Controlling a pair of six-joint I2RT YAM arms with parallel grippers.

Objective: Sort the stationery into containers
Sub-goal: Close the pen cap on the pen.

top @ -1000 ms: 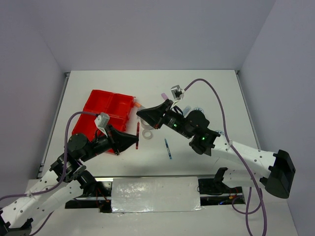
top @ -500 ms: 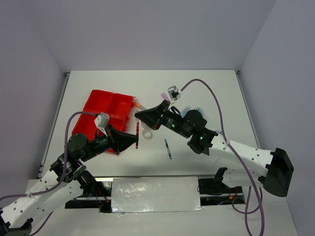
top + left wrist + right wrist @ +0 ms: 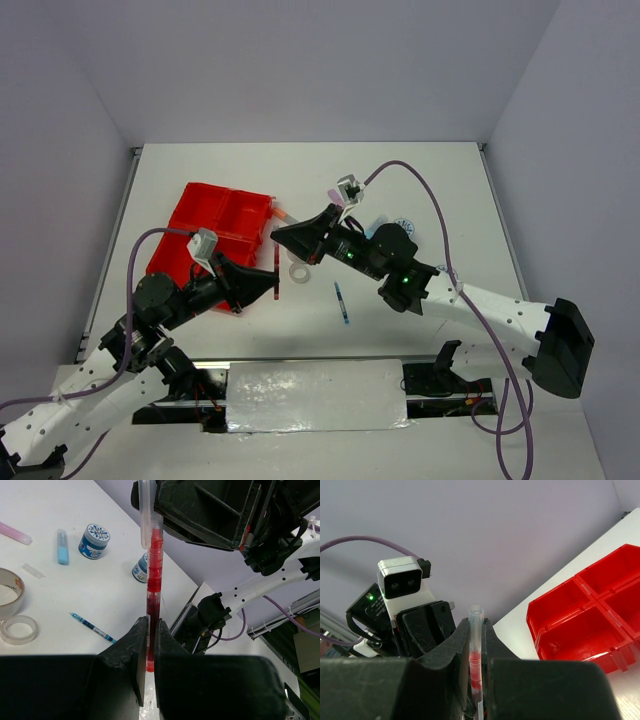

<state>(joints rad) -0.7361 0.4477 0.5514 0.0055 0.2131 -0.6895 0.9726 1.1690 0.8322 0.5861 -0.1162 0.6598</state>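
A thin red pen [image 3: 277,268] with a clear cap is held in the air between both grippers, just right of the red four-compartment tray [image 3: 215,235]. My left gripper [image 3: 277,288] is shut on the pen's lower red end [image 3: 152,580]. My right gripper [image 3: 278,236] is shut on the clear cap end [image 3: 476,655]. It shows at the top of the left wrist view [image 3: 200,510]. The tray also shows in the right wrist view [image 3: 585,610]. Its visible compartments look empty.
On the table lie a blue pen [image 3: 343,302], two grey tape rings [image 3: 7,592] [image 3: 19,630], two blue-white jars [image 3: 94,541] [image 3: 139,569], a light-blue stick [image 3: 62,546] and a pink stick [image 3: 15,532].
My right gripper is still shut on the pen's cap end. The pen now stands more upright between the two grippers. The left arm has barely shifted.
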